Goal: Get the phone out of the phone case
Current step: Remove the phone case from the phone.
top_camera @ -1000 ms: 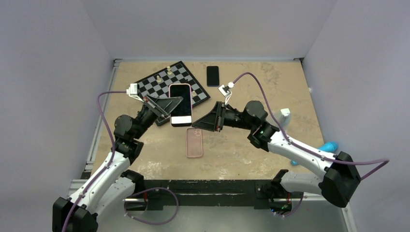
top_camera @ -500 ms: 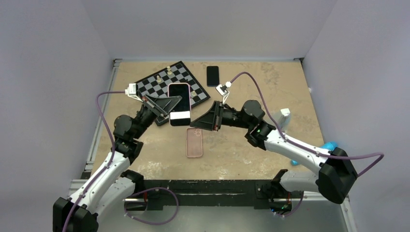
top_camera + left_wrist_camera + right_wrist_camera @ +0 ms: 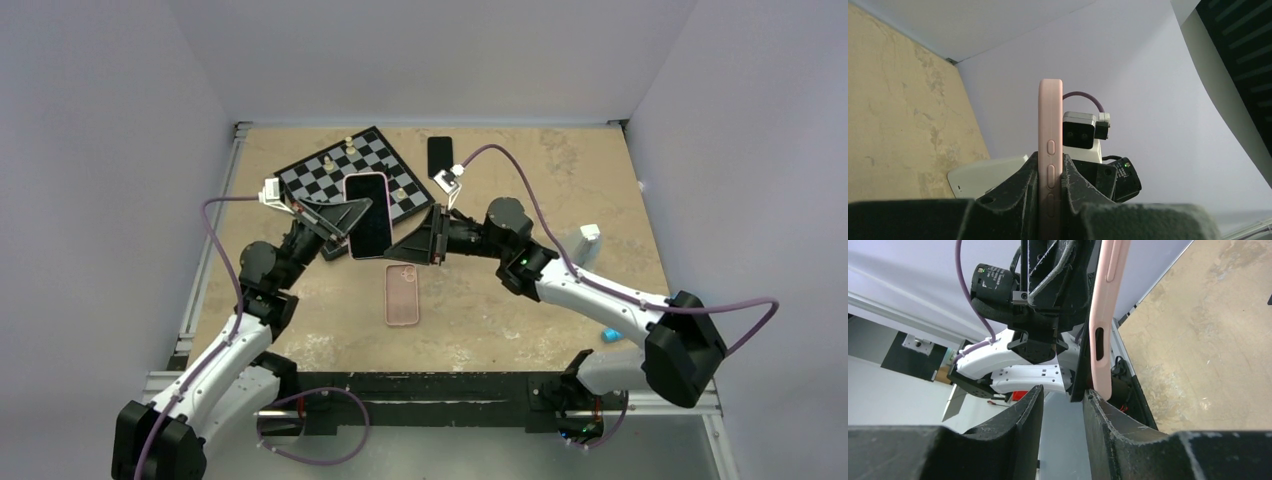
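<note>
Arms raised, facing: left fingers [image 3: 1015, 197] clamped on cased phone [image 3: 368, 215]; right fingers [image 3: 1015, 427] apart at its edge.

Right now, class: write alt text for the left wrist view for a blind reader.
The left gripper is shut on a pink phone case, seen edge-on and upright, side buttons facing the camera. Behind it: the right wrist camera and tan table.

Phone [image 3: 368, 215] — dark screen facing up, seated in pink case [image 3: 1050, 150] with side buttons — held aloft, tilted.
</note>
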